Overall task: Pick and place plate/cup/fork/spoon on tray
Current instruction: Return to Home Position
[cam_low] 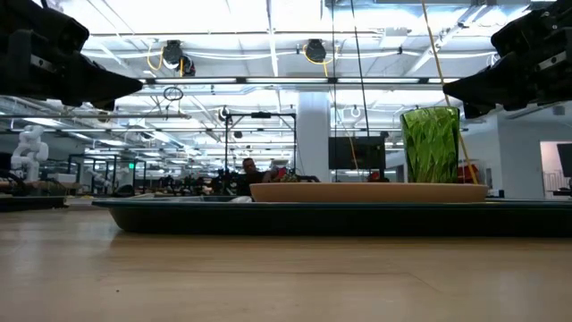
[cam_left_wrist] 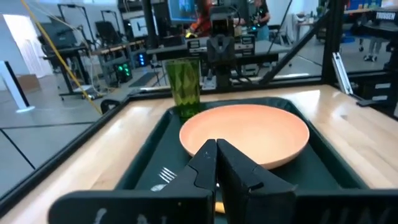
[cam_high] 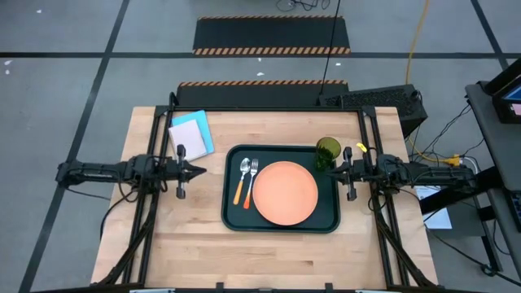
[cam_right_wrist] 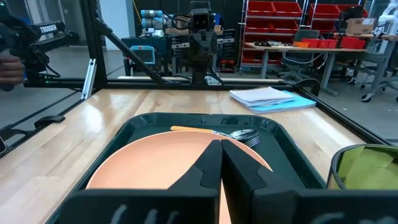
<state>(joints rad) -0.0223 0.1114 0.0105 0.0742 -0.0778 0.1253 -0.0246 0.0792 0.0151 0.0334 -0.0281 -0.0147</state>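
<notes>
The dark green-black tray (cam_high: pixel 229 213) lies at the table's middle. The salmon-orange plate (cam_high: pixel 285 192) sits flat in it. The spoon (cam_high: pixel 243 179) and the fork (cam_high: pixel 251 181) lie side by side in the tray, left of the plate. The green cup (cam_high: pixel 328 152) stands upright in the tray's far right corner; it also shows in the low view (cam_low: pixel 431 144). My left gripper (cam_high: pixel 201 171) is shut and empty, left of the tray. My right gripper (cam_high: pixel 332 172) is shut and empty at the tray's right edge, just near of the cup.
A blue and white notebook (cam_high: pixel 192 133) lies at the table's far left, beyond my left gripper. Bare wood shows in front of the tray toward the near edge. Black frame rails run along both sides of the table.
</notes>
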